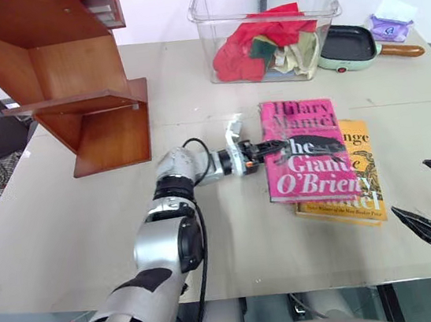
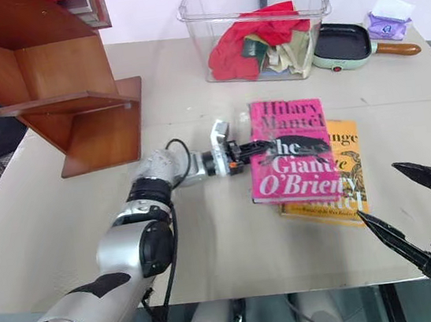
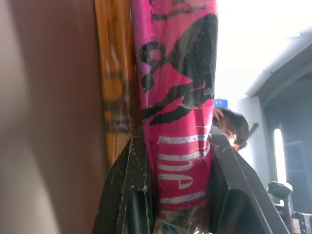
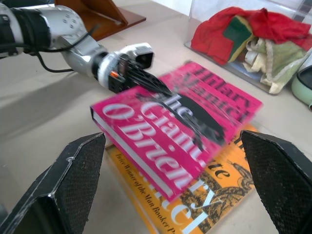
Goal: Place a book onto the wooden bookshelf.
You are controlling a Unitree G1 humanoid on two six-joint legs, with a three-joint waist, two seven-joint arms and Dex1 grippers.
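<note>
The book is gripped at its spine-side edge by the left hand, whose fingers are pressed onto cover and underside as seen in the left wrist view, so that it can be lifted off the yellow book on which it lies. It appears to be raised slightly at the gripped edge, though contact at the far edge cannot be confirmed. The right hand is held spread and empty near the bench edge, apart from both books, and the bookshelf stands at the far left, not yet reached.
</note>
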